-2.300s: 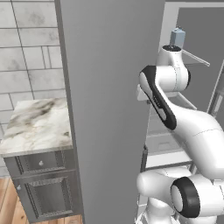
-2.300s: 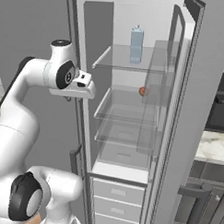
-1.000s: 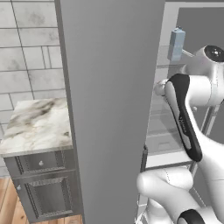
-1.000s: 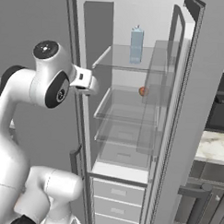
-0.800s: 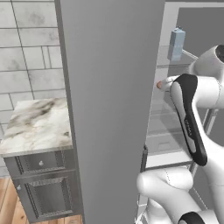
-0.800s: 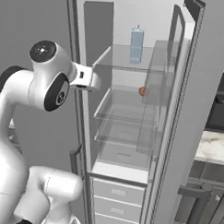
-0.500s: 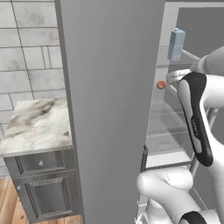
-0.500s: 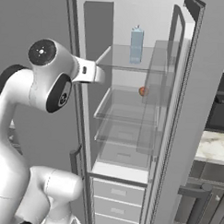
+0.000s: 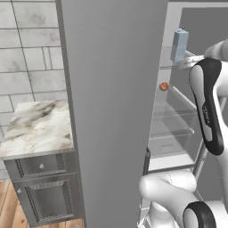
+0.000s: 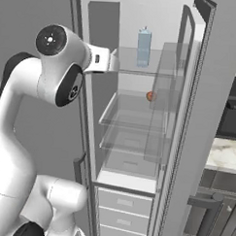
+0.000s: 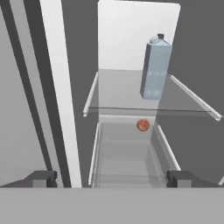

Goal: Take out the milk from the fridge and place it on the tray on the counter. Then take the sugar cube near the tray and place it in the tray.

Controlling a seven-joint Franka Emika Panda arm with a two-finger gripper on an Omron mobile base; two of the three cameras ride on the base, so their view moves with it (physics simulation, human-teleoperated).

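The fridge (image 10: pixel 186 142) stands open, with clear glass shelves inside. On its top shelf the milk (image 10: pixel 143 47) stands upright, a pale blue-grey carton with a gabled top, also seen as milk (image 9: pixel 180 44) and milk (image 11: pixel 155 68). My gripper (image 10: pixel 115 60) hovers open at the front left of that shelf, level with the carton and short of it. In the hand view the gripper (image 11: pixel 111 179) has nothing between its fingertips (image 11: pixel 42 177), and the milk stands ahead, a little right of centre.
A small red round thing (image 11: pixel 142 125) lies on the shelf below the milk. The fridge's broad grey panel (image 9: pixel 111 111) rises at my left, next to a narrow marble-topped drawer cabinet (image 9: pixel 38 129). The open door (image 10: pixel 208 94) stands at the right.
The arm has risen and swung the hand forward toward the top shelf of the fridge. The gripper has stayed open. The milk has not moved.
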